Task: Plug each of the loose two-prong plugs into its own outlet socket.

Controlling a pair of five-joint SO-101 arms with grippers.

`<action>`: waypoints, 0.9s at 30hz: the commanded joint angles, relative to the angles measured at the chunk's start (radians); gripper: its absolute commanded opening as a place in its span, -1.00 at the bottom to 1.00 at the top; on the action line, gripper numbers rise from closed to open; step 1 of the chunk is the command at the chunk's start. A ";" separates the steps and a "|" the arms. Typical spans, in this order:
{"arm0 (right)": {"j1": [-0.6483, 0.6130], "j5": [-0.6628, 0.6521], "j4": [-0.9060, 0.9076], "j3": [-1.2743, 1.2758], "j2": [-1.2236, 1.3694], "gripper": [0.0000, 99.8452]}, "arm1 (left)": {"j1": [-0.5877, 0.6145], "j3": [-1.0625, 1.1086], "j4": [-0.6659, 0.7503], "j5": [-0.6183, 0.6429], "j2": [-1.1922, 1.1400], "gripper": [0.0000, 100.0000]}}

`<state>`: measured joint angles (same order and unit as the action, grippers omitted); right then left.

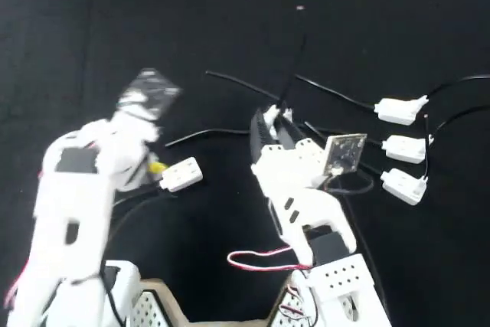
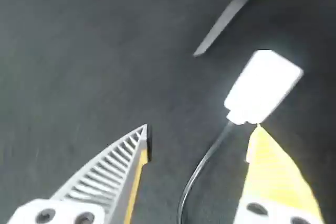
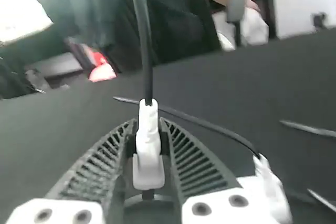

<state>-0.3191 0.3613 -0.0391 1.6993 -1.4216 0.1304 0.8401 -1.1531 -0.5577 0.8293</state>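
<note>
the right arm's fingers (image 3: 191,156) are pinched narrow on a white two-prong plug (image 3: 147,150). their dark ribbed faces press either side of its smooth moulded body, and its black cord (image 3: 140,35) runs straight out beyond the tips. the plug's long axis lies along the fingers, pointing away from the arm's base across the matte black tabletop (image 1: 153,36). its prongs are hidden.

three white outlet sockets (image 1: 404,147) sit in a loose column well apart from this plug, off to the robot's right. each is a small rounded block lying roughly crosswise, with its cord leaving on the far side. by my reading all three already have plugs in them, and the right arm is clearly the nearer one.

the left arm's fingers (image 2: 118,163), one pale and ribbed and one yellow, stand wide apart over the tabletop. a white cord-end block (image 2: 262,90) lies just past the yellow tip, its thin cord trailing back between them. i cannot tell whether it is a plug or a socket. loose black cords (image 1: 230,82) lie farther out on the tabletop.
</note>
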 commanded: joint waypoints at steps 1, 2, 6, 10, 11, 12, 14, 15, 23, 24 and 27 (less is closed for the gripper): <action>-0.069 -0.040 -0.097 -0.004 0.005 -0.98 | 0.151 0.183 0.044 0.064 0.207 -0.40; -0.092 -0.041 -0.101 -0.005 0.015 -0.98 | 0.182 0.252 0.071 0.074 0.252 -0.40; -0.195 -0.041 -0.130 -0.005 0.087 -0.98 | 0.280 0.440 0.098 0.120 0.394 -0.40; -0.264 -0.041 -0.229 -0.015 0.240 -0.98 | 0.378 0.538 0.097 0.127 0.483 -0.40; -0.273 -0.041 -0.265 -0.022 0.294 -0.98 | 0.398 0.553 0.097 0.124 0.499 -0.40; -0.276 -0.043 -0.302 -0.033 0.351 -0.98 | 0.415 0.565 0.097 0.123 0.509 -0.40; -0.278 -0.043 -0.374 -0.074 0.487 -0.98 | 0.441 0.576 0.097 0.123 0.525 -0.40; -0.278 -0.043 -0.405 -0.105 0.565 -0.98 | 0.447 0.579 0.097 0.123 0.528 -0.40; -0.296 -0.164 -0.770 -0.252 1.093 -0.98 | 0.453 0.585 0.097 0.121 0.528 -0.40; -0.311 -0.193 -0.825 -0.243 1.127 -0.98 | 0.449 0.588 0.097 0.121 0.528 -0.40; -0.364 -0.239 -0.945 -0.231 1.221 -0.98 | 0.447 0.595 0.097 0.121 0.532 -0.40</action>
<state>-0.6352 0.1665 -0.8600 1.4998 -0.2739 0.5738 1.4385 -1.0717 -0.4381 1.3495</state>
